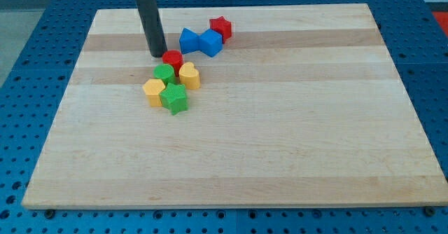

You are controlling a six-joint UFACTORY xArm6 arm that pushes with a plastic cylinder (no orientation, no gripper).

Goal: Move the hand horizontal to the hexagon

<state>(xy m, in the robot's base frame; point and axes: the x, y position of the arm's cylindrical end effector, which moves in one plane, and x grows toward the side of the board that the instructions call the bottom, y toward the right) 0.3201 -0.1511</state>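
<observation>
Green star (174, 99) lies below-right of my tip (158, 54). A red block (172, 59), a round one, sits just right, nearly level. Bare rod, nothing to open or shut.

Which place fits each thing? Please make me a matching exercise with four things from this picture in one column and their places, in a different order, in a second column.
Things:
1. my tip
2. red star
3. green star
4. yellow heart

Places:
A. lowest block of the cluster, nearest the view's bottom
B. just at the view's left of the small red block
C. at the view's right of the green round block
D. farthest toward the view's top right, beside the blue blocks

Pairs: 1-B, 2-D, 3-A, 4-C
</observation>
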